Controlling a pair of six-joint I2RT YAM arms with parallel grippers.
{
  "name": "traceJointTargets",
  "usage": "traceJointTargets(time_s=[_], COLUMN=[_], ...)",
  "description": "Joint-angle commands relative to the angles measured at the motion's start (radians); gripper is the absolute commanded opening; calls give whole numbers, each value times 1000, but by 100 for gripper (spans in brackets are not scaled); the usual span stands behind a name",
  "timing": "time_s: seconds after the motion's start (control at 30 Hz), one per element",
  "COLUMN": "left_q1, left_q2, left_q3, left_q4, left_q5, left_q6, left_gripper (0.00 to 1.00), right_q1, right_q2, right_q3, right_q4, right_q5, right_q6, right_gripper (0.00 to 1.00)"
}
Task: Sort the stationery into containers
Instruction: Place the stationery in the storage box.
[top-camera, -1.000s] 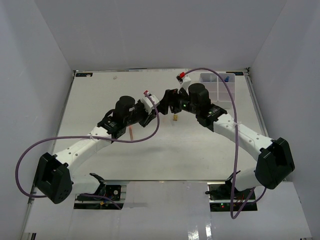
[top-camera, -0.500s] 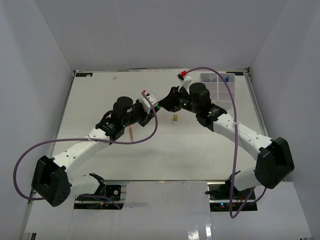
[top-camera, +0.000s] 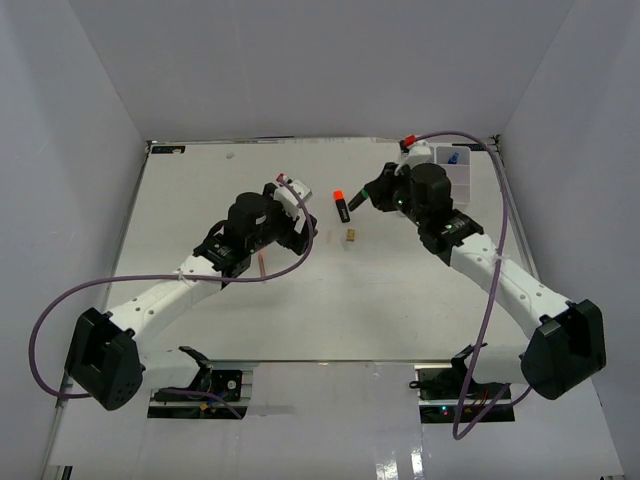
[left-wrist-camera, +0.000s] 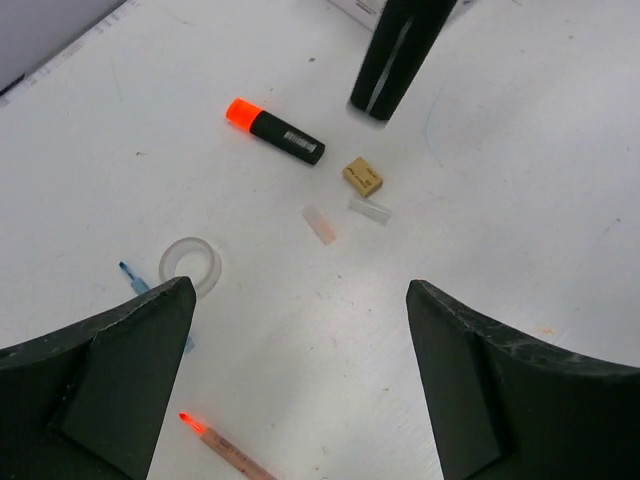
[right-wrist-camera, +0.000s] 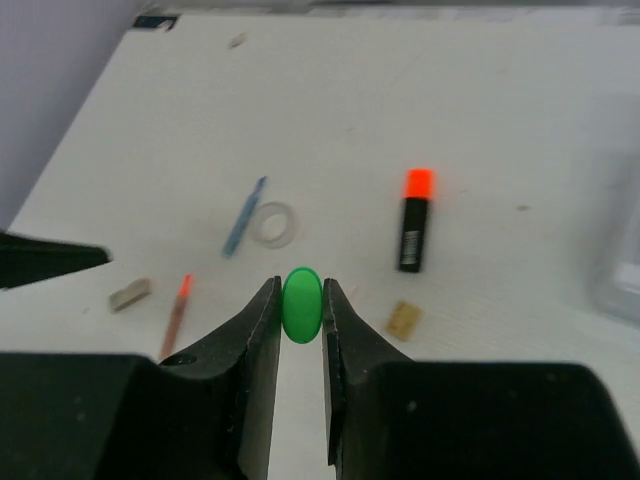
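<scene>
The right tool (right-wrist-camera: 301, 292) is clamped on a green-capped marker (right-wrist-camera: 301, 308). The wrist view sees it end-on, the round green cap pinched between the two dark fingers, apparently held clear of the table (right-wrist-camera: 520, 110). The left tool (left-wrist-camera: 300, 296) is spread wide with nothing between its fingers, and it hangs over the scattered stationery.

Below and beyond the right tool lie an orange-capped black marker (right-wrist-camera: 414, 222) and, nearer, a small tan block (right-wrist-camera: 404, 318). To the left are a clear tape ring (right-wrist-camera: 272, 224) with a thin blue pen (right-wrist-camera: 244, 228) just beside it, then a pink stick with an orange-red tip (right-wrist-camera: 176, 312) and a small grey block (right-wrist-camera: 129, 292). The left wrist view adds two tiny pale pieces (left-wrist-camera: 319, 223) beside the tan block.

From above, a white organiser box (top-camera: 462, 180) sits at the far right corner of the table, just behind the right wrist, with a small blue item (top-camera: 453, 157) in a far compartment.

The step in hand looks like delivery of the green-capped marker. The next move calls for turning the right tool back toward the box, centring it over a compartment long enough for the marker, and then opening the fingers.
</scene>
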Motion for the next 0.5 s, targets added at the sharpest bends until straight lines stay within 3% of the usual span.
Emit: traceJointTargets(time_s=[0.0,0.17,0.47], left_q1=[2,54,151], left_q2=[33,116,153], left_q3=[66,146,169], left_q4=[-15,-115,-155], left_q5=[-131,-172,-151], left_q6=[-134,-283,-360], left_gripper=[98,98,98], right_q1=[-112,-347,-547], right_q2=[-91,-103,75], right_q3=[-12,2,111], right_q4=[-21,-35,0], right_q5=[256,341,322], right_q6=[-142,-190,-177], right_gripper=[8,8,8])
